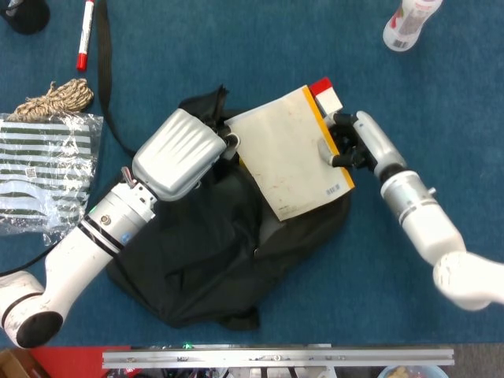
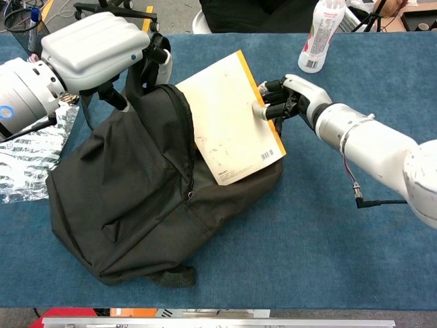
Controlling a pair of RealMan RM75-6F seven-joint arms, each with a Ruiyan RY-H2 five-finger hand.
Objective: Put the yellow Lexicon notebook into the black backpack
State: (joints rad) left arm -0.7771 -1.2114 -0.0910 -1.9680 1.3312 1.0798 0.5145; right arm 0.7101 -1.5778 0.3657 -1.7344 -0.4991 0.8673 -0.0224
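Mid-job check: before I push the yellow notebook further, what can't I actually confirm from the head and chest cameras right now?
- Black fabric backpack opening: both views; the left hand and the cream-backed, yellow-spined notebook cover it, so how wide it gapes is unknown.
- Notebook's left edge: chest view; partly hidden behind backpack fabric.
- Left hand's fingers: head view; hidden under its shell.
- Notebook's front cover: faces away.
- Right hand pinches the spine edge.

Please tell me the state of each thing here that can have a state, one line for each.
notebook: held tilted, lower edge at the backpack's opening, not yet inside.
backpack: lying on the table, top lifted.
right hand: grips the notebook's yellow spine edge.
left hand: grips the backpack's top.
bottle: upright; cap out of frame.
red marker: lying flat.
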